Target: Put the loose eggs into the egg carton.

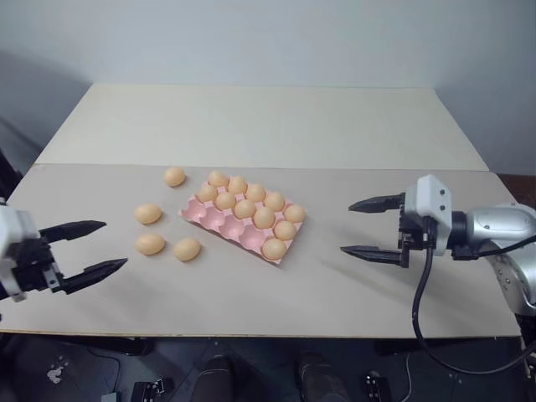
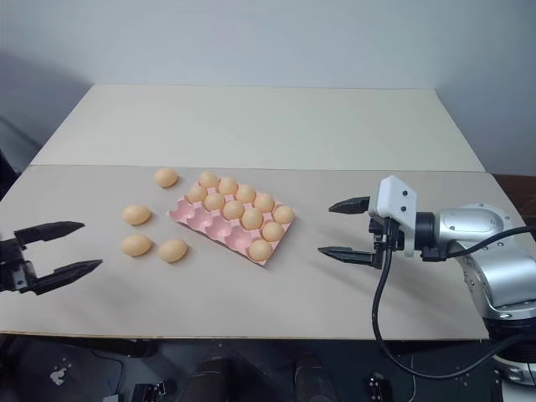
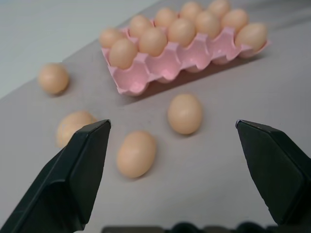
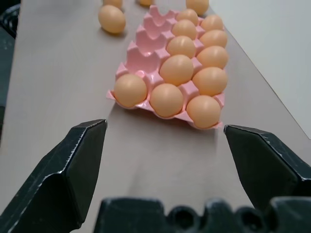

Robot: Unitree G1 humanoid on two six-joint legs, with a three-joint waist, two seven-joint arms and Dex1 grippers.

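Note:
Several loose eggs lie on the table left of the egg carton: one egg by its far corner, another egg to its left, and two nearer ones. The pale pink carton holds several eggs, and its near-left row of cups is mostly bare. My left gripper hovers open above the table, left of the loose eggs, with nothing in it. In the left wrist view its fingers frame two loose eggs. My right gripper stands open to the right of the carton, empty.
The beige table is made of two boards with a seam running across behind the carton. Its front edge lies some way from both grippers. A black cable hangs from the right wrist.

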